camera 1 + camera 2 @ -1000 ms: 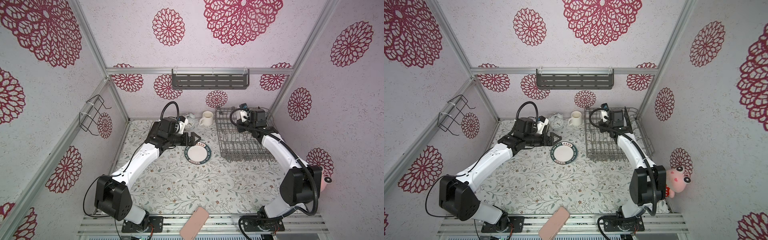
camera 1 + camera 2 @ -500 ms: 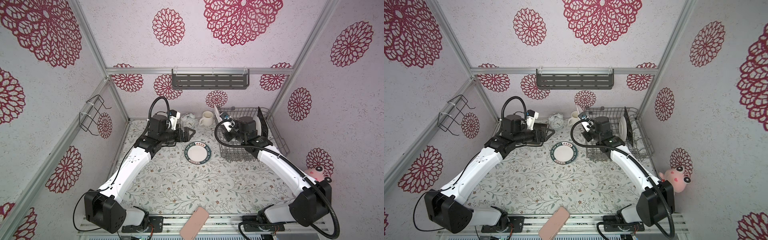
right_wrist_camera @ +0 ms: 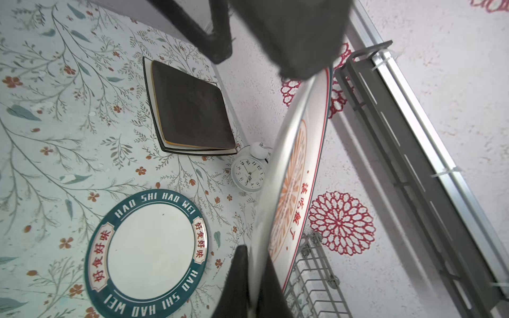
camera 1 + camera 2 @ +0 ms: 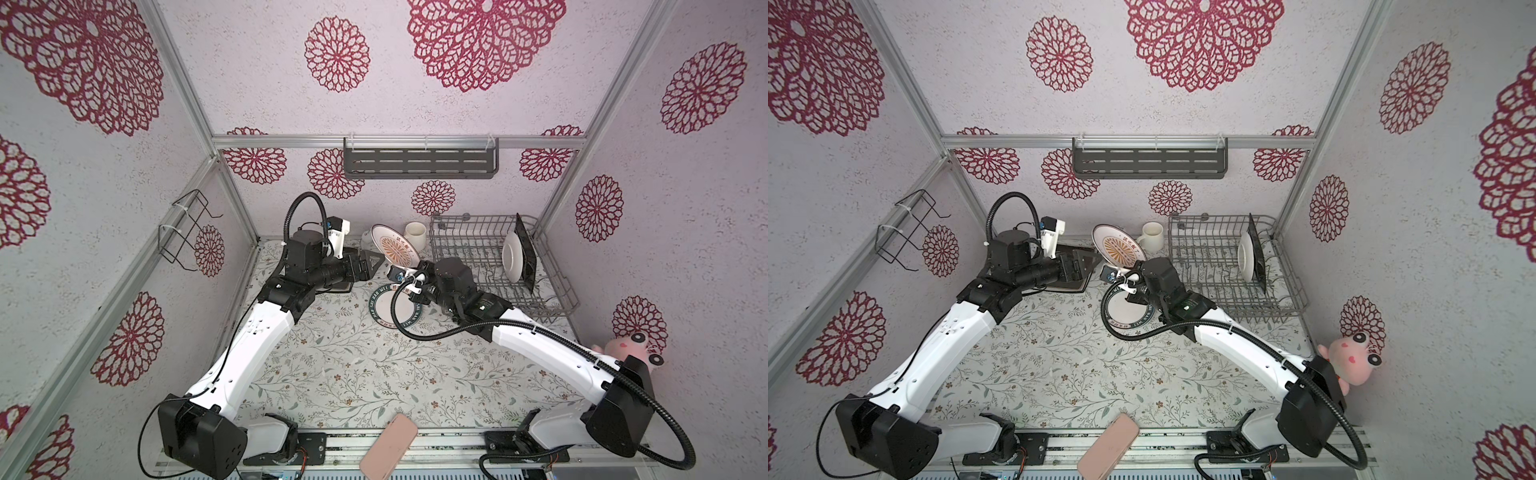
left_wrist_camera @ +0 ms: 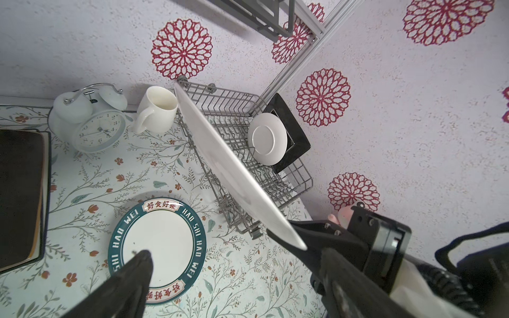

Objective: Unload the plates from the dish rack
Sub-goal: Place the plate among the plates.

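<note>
Over the floral tabletop point(image 4: 332, 365), your right gripper point(image 4: 409, 275) is clamped on the sunburst plate point(image 4: 395, 250)'s lower rim, holding it on edge above the lettered plate point(image 3: 146, 256) just beside the dish rack point(image 4: 469, 245), probably so your wide-open, empty left gripper point(image 4: 371, 264) can take it.

High pair, close pair.
Looking down from 6 o'clock over whole table point(image 4: 332, 374); wrist views near, sharing lettered plate point(image 5: 165, 234).

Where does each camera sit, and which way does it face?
Top views: high overhead, looking down at table, dish rack; left arm, right arm show.
Left wrist: on left arm, facing sunburst plate past open left pincer.
Right wrist: on right arm, looking along right pincer, shut on that plate.
Shared: both wrist views show the lettered plate and alarm clock.
</note>
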Tool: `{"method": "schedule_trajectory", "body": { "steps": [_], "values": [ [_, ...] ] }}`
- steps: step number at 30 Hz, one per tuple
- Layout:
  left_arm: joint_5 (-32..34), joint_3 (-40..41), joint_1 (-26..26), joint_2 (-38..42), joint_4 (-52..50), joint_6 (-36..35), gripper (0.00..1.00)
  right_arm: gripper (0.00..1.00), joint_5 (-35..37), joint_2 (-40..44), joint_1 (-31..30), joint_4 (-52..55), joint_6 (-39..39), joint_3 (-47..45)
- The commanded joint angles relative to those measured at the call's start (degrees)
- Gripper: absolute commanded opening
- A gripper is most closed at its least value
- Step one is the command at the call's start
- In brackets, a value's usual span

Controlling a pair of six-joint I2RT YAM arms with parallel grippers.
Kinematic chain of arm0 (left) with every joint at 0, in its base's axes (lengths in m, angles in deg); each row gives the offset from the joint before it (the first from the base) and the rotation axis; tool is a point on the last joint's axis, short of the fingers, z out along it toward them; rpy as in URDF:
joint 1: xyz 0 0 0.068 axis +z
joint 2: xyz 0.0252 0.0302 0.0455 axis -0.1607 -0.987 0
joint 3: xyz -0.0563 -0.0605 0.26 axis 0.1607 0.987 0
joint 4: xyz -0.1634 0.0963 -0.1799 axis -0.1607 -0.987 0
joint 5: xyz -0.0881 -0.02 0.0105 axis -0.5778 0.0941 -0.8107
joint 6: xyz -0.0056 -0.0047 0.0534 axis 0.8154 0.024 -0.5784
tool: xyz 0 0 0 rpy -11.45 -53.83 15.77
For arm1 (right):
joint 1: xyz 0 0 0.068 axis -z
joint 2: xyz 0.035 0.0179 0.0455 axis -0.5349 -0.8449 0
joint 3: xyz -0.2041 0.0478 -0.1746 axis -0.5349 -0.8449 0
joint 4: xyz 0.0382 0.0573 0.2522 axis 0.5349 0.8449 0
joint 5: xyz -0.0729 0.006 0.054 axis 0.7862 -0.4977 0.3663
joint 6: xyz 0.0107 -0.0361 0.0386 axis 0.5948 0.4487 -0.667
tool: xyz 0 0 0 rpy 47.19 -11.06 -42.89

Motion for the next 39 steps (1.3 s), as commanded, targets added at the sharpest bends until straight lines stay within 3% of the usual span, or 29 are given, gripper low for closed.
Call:
{"method": "schedule_trajectory", "body": {
  "steps": [1,12,17,19,21,27,34,39],
  "values": [
    [-1.5,1.3,1.4,2.0,3.6,2.0,0.97,0.00,7.7,-0.3,-2.2,-8.5,8.9,0.5],
    [-3.8,4.8,2.0,1.4,6.9,4.8,0.99,0.00,16.4,-3.2,-7.7,-19.5,24.0,-3.0],
    [-3.2,5.6,2.3,1.4,7.6,5.2,0.80,0.00,18.7,-3.4,-8.9,-21.5,26.7,-3.7],
    [-3.2,5.6,2.4,1.0,7.4,5.6,0.60,0.00,18.9,-3.2,-9.1,-21.4,27.0,-3.9],
    [-3.1,5.6,2.5,0.7,7.3,5.8,0.48,0.00,19.3,-3.1,-9.4,-21.7,27.3,-4.1],
    [-3.3,6.0,2.5,-0.1,7.5,6.2,0.41,0.00,19.9,-2.9,-10.5,-22.1,28.9,-4.5],
    [-2.2,6.8,2.6,0.1,9.2,7.8,0.11,0.00,22.3,-4.2,-11.7,-21.9,30.4,-4.0],
    [-2.0,7.2,2.6,-0.3,9.7,8.7,0.00,0.00,24.6,-5.6,-12.4,-22.8,32.4,-4.0]
  ]
}}
